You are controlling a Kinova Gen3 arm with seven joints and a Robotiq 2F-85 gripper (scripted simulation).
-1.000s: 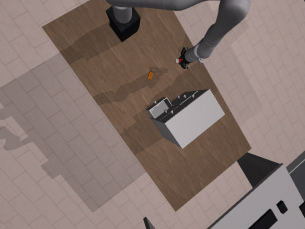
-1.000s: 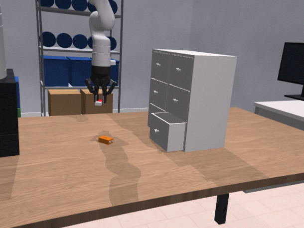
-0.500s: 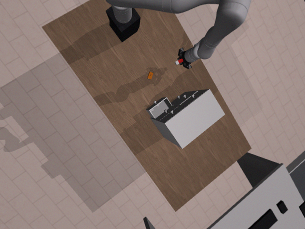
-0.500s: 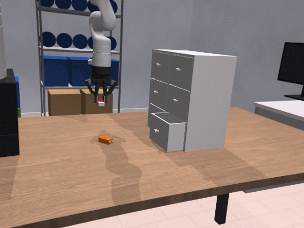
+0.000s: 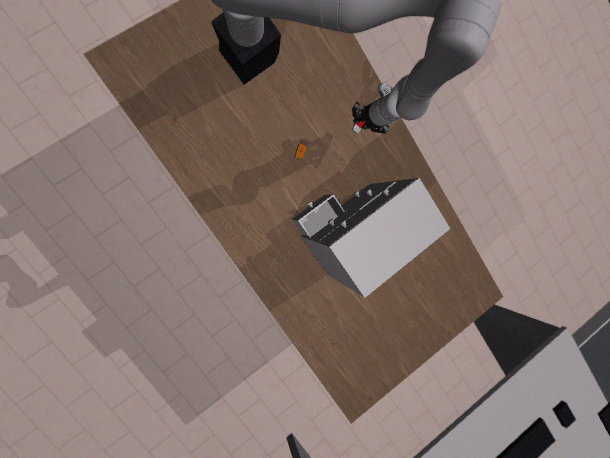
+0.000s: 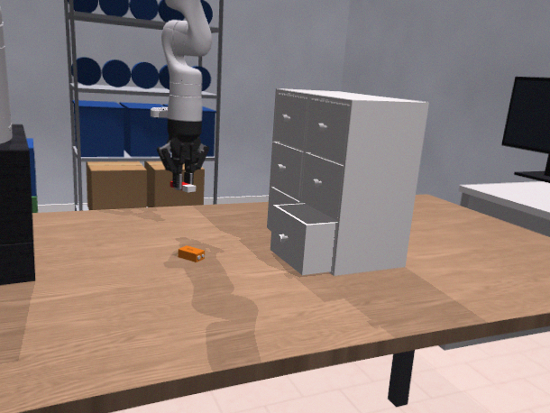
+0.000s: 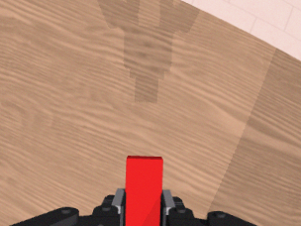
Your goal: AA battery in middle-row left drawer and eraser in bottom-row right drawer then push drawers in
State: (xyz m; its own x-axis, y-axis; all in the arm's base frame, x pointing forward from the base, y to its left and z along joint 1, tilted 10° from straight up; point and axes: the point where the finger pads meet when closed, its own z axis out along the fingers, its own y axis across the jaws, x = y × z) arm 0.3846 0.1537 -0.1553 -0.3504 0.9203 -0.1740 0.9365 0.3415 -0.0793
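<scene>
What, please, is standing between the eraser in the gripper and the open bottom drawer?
Nothing visible stands between the eraser and the open bottom drawer. The orange block lies on the table, off to the side of the straight path.

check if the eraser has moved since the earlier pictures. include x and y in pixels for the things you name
Yes. In the exterior view, the eraser (image 5: 357, 128) (image 6: 189, 188) (image 7: 144, 183) has turned, its white end swinging rightward, toward the chest (image 5: 390, 237) (image 6: 376, 189), which stands where it did.
</scene>
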